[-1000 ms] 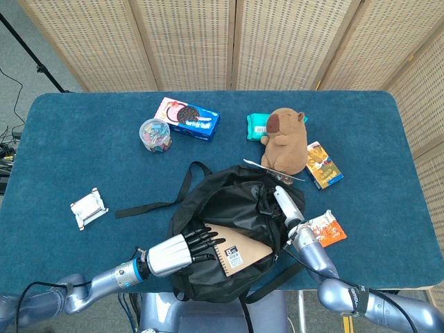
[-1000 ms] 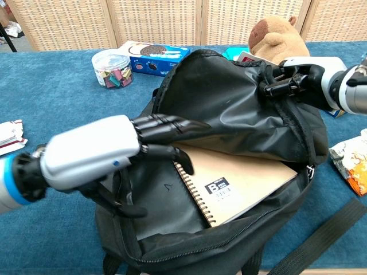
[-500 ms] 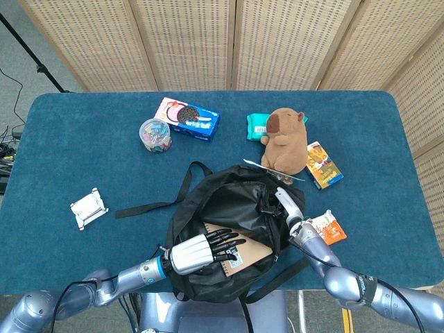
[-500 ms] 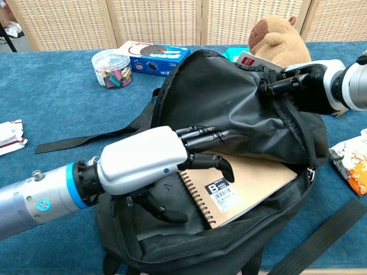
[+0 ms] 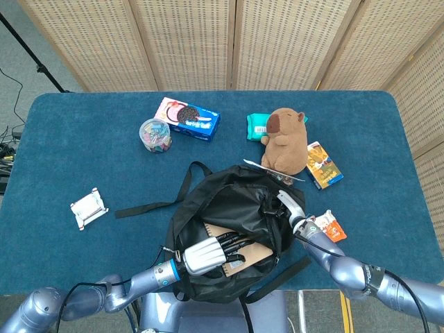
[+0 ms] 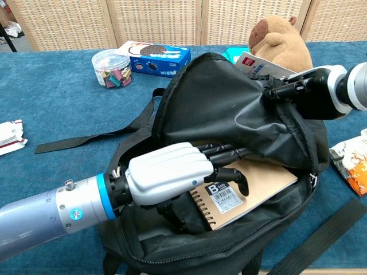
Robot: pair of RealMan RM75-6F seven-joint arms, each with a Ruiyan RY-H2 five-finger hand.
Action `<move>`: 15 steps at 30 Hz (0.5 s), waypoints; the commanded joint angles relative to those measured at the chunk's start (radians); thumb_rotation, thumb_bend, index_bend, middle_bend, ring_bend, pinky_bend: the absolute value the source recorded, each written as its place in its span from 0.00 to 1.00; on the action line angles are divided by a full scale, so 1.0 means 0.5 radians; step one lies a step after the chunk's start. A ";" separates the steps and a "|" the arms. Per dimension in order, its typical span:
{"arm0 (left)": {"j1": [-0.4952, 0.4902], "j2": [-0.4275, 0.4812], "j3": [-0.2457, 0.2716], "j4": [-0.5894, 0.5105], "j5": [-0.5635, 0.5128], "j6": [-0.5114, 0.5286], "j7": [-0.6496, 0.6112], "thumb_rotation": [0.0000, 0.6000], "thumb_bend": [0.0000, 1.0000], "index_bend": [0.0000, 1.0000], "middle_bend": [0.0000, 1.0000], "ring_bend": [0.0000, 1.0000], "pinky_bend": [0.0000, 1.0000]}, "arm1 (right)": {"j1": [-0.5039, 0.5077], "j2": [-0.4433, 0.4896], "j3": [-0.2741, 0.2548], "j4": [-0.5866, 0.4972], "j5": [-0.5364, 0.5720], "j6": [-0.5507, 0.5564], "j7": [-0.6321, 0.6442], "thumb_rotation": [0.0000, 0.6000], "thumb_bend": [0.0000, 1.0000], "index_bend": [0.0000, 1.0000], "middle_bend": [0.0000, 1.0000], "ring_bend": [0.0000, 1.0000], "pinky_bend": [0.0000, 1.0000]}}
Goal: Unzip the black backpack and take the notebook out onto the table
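Chest view: black fabric backpack [image 6: 229,114] unzipped. My right robot hand [image 6: 312,91] grips its flap at 2 o'clock. Left robot hand [image 6: 172,175] fingers rest on the brown spiral notebook [image 6: 252,186] inside; grip uncertain. Next: clamp it, draw out onto the blue desk [image 6: 57,114].

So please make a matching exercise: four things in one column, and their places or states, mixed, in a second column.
Things:
1. notebook
2. left hand
3. right hand
4. capybara plush

Places or states:
A. holds up the black backpack's upper flap
B. sits on the table behind the backpack
C. lies inside the open backpack
D. reaches into the backpack, fingers over the notebook

Pairs: 1-C, 2-D, 3-A, 4-B
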 commanded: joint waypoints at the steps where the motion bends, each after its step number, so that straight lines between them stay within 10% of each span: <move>1: -0.031 0.009 -0.020 -0.039 -0.033 -0.050 0.067 1.00 0.16 0.31 0.03 0.03 0.13 | 0.009 0.008 0.000 0.007 0.007 -0.015 0.027 1.00 0.81 0.65 0.68 0.54 0.28; 15: -0.066 -0.096 0.010 0.063 -0.108 -0.058 0.021 1.00 0.16 0.25 0.03 0.03 0.13 | 0.030 0.061 -0.027 0.007 0.040 -0.076 0.181 1.00 0.88 0.65 0.68 0.52 0.28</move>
